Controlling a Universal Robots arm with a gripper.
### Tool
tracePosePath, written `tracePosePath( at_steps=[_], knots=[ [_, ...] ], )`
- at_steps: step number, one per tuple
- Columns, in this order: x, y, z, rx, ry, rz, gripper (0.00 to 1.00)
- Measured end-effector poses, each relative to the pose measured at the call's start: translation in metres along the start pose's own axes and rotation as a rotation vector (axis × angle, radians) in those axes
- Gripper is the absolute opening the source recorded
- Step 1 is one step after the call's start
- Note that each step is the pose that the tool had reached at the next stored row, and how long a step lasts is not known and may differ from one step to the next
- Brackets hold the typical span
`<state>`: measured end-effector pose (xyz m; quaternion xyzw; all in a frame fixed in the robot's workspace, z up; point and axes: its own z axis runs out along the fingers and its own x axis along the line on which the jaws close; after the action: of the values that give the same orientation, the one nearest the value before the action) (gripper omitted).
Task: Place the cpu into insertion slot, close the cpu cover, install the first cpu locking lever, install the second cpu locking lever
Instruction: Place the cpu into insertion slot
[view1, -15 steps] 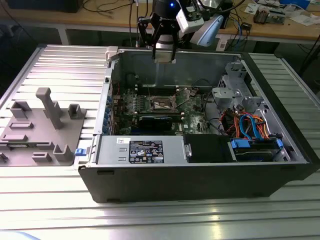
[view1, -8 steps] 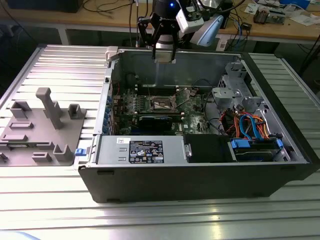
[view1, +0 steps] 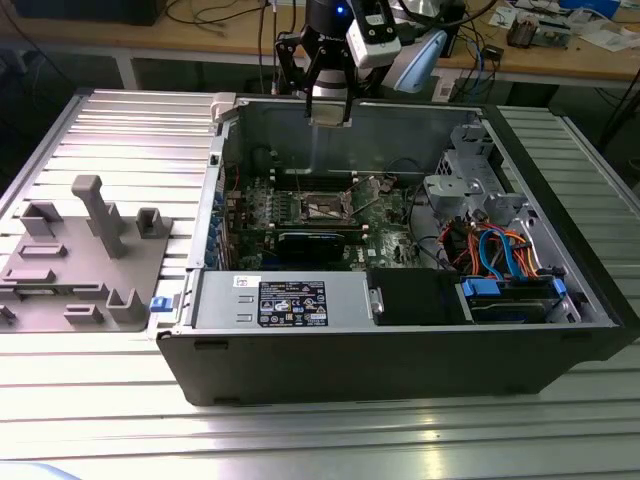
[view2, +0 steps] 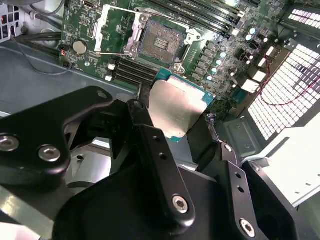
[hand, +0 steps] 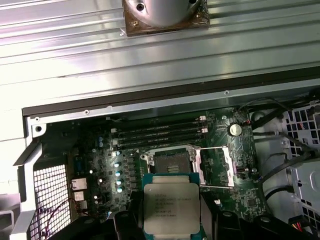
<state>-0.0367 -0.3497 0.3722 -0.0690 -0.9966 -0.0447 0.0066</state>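
My gripper (view1: 329, 105) hangs above the back wall of the open computer case (view1: 400, 370), shut on the cpu (view2: 175, 107). The cpu is a flat square chip with a silvery top and a green edge, clamped between the black fingers (view2: 150, 145) in both wrist views (hand: 171, 207). Below it, on the green board, lies the insertion slot (hand: 170, 162), dark and bare inside its metal rim (view2: 160, 42) (view1: 328, 207). The cpu cover (hand: 216, 167) is a thin silvery frame swung open beside the slot (view2: 114, 30). A thin wire lever (hand: 216, 187) runs along the cover's edge.
Long black memory slots (hand: 160, 134) lie beside the socket. In the case, a long black card (view1: 320, 245) and a power supply box (view1: 285, 300) sit in front of it, and a drive cage with blue and orange cables (view1: 500, 250) lies on the exterior view's right. A grey fixture (view1: 85, 255) rests on the table's left.
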Motion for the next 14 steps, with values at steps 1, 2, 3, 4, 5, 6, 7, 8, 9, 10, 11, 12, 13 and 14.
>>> tracePosePath(
  at_steps=[1,2,3,4,5,6,7,8,9,10,11,12,13,14],
  knots=[
    [0.0,0.0,0.0,0.0,0.0,0.0,0.54],
    [0.0,0.0,0.0,-0.0001,0.0,0.0,0.54],
    [0.0,0.0,0.0,0.0,0.0,0.0,0.54],
    [0.0,0.0,0.0,0.0,-0.0001,0.0,0.54],
    [0.0,0.0,0.0,0.0,-0.0001,0.0,0.54],
    [0.0,0.0,0.0,-0.0001,-0.0001,0.0,0.54],
    [0.0,0.0,0.0,0.0,0.0,0.0,0.54],
    [0.0,0.0,0.0,0.0,-0.0002,0.002,0.54],
    [-0.0001,0.0,0.0002,0.0004,-0.0008,0.006,0.54],
    [-0.0001,0.0,0.0002,0.0008,-0.0014,0.012,0.54],
    [0.0,-0.0001,0.0003,0.001,-0.0025,0.026,0.54],
    [0.0,-0.0001,0.0004,0.0008,-0.0036,0.039,0.54],
    [0.0,0.0,0.0005,0.0004,-0.0054,0.059,0.54],
    [0.0,0.0,0.0007,0.0001,-0.0068,0.075,0.54]
  ],
)
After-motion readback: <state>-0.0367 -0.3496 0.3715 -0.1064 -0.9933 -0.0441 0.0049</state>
